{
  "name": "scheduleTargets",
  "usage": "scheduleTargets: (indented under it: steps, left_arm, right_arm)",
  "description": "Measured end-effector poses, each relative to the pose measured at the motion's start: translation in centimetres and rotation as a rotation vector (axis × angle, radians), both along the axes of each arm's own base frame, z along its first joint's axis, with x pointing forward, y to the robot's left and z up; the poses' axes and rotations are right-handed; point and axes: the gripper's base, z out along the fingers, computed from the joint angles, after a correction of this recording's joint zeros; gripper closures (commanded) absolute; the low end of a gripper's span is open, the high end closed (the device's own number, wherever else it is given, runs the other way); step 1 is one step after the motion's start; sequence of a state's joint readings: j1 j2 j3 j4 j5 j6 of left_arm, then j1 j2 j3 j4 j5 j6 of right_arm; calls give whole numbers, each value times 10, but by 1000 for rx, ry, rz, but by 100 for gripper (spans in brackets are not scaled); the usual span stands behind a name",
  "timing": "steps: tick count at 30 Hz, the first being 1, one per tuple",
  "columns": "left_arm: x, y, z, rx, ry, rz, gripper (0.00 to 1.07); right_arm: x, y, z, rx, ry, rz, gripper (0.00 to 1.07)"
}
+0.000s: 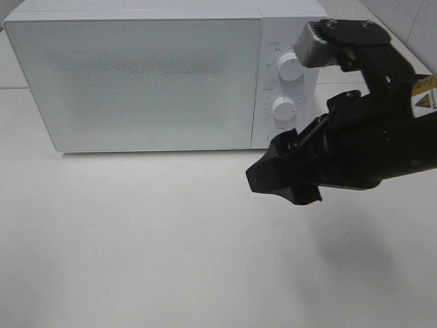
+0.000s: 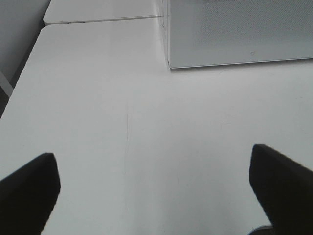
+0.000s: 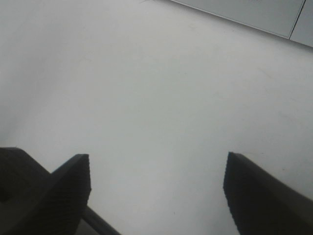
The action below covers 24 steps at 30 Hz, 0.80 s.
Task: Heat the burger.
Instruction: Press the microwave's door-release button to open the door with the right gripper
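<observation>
- White microwave oven [image 1: 157,75]; its door panel is pale grey-green, with a broad patch of fine dark speckles across the middle.
- White upper dial [image 1: 289,66] and white lower dial [image 1: 283,107], each ringed by faint grey markings.
- Plain white desk [image 1: 136,246], with a soft grey shadow beneath the arm.
- Right claw [image 1: 283,186]: matte black. In the wrist view its fingers [image 3: 63,191] show a fine grid texture.
- Left claw [image 2: 152,166]: plain black.
- Smooth black housing [image 1: 315,42] on the black arm.
- Yellow warning label [image 1: 425,102] bearing a black triangle.

white microwave [image 1: 136,75] with its door shut, two round knobs [image 1: 289,67], standing on white table [image 1: 136,239]
</observation>
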State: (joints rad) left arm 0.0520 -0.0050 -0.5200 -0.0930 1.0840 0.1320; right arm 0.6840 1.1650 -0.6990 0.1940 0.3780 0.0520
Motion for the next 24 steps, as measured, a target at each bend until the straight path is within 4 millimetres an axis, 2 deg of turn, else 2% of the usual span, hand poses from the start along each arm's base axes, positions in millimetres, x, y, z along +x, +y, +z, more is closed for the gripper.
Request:
scheduleTargets:
  steps: [4,9,10,11,13,14,15,17,18,19,21,24]
  left_arm:
    - [0,0,0,0,0,0,9]
    - [0,0,0,0,0,0,9]
    - [0,0,0,0,0,0,9]
    - [0,0,0,0,0,0,9]
    - [0,0,0,0,0,0,9]
    - [0,0,0,0,0,0,9]
    - [0,0,0,0,0,0,9]
    - [0,0,0,0,0,0,9]
    - [0,0,0,0,0,0,9]
    - [0,0,0,0,0,0,9]
    - [0,0,0,0,0,0,9]
    - [0,0,0,0,0,0,9]
  right_arm:
    - [-11,-9,11,-16,1,21,33]
    - [-37,-28,29,-39,9,51,33]
    - [-37,-28,29,-39,9,51,33]
    - [-46,-35,34,-37,7,58,33]
    - [-50,-38,37,-34,4,61,33]
    - [-59,-45,42,-37,4,69,33]
    - [-59,-45,42,-37,4,69,33]
    - [-74,-57,50,-21,-20,77,33]
    - [-74,-57,50,-21,-20,77,33]
    - [-84,-66,56,-8,-50,82,33]
    - [-88,-70,58,0,-61,78,33]
    - [-103,-88,64,19,-97,21,33]
